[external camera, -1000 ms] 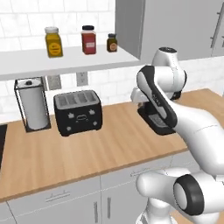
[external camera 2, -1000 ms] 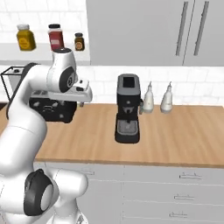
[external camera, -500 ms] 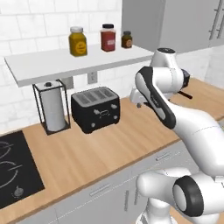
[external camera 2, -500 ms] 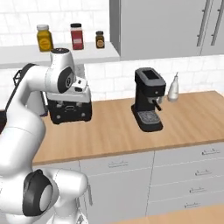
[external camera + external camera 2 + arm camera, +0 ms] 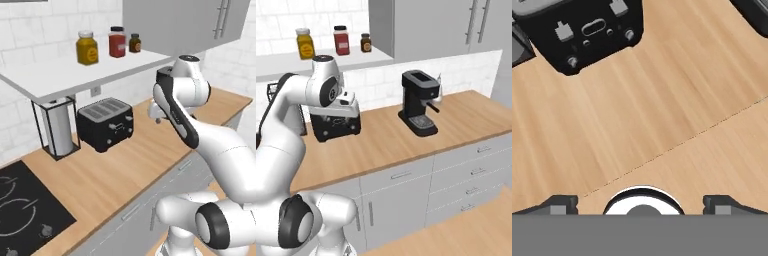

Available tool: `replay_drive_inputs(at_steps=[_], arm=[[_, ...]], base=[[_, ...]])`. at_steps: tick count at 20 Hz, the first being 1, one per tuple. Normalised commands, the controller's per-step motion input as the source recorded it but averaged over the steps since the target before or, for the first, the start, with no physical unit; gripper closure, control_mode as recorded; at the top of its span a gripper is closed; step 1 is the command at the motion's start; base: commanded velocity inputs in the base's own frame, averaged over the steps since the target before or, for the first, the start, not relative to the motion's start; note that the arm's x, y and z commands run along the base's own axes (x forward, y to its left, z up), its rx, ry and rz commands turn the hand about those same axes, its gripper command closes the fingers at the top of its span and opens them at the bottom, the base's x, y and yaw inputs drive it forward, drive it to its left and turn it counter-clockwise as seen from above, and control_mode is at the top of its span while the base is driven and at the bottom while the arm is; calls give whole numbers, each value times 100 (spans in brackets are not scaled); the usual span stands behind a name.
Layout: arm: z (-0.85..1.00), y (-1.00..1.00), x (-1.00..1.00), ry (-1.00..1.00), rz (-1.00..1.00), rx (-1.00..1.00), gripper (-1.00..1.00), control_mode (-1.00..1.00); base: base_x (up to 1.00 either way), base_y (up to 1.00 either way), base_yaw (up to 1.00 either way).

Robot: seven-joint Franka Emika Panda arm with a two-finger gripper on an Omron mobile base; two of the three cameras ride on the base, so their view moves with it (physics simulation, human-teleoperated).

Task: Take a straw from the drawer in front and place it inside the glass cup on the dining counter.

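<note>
1. Task items: the green straw, the glass cup and the light-wood dining counter with its sink are not among the things to be seen here; which of the grey-white fronts below the table is the drawer meant cannot be told.
2. Step in hand, as a judgement: the approach, with the search for the drawer not yet done; nothing is grasped.
3. Two-finger gripper point(image 5: 640, 202) of the white arm: the dark tips stand wide apart at the lower edge of the hand view, nothing between them, so the jaws are open and empty. It hangs above bare wood.
4. Next move, as a judgement: bring a flat-fronted drawer before the arm, lower the hand to it, pull it out.
5. Surface: wall-side light-wood table point(image 5: 662, 100), grain running diagonally, one fine line marking its front edge.
6. On it: black four-slot toaster point(image 5: 106, 124); black espresso machine point(image 5: 418, 102); paper-towel roll in a black wire stand point(image 5: 59, 131); black hob point(image 5: 25, 210).
7. Room: white shelf point(image 5: 75, 72) with three jars; grey wall cupboards point(image 5: 431, 25); bar-handled drawers point(image 5: 471, 170); white tiled wall.
</note>
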Motion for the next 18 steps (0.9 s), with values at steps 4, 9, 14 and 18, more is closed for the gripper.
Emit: replay_drive_inputs(at_steps=[4, 9, 14, 18], arm=[[0, 0, 0, 0, 0, 0, -100, 100], [0, 0, 0, 0, 0, 0, -100, 100], [0, 0, 0, 0, 0, 0, -100, 100], [0, 0, 0, 0, 0, 0, -100, 100]], base=[[23, 20, -34], [18, 43, -33], [10, 51, -30], [3, 48, -29]])
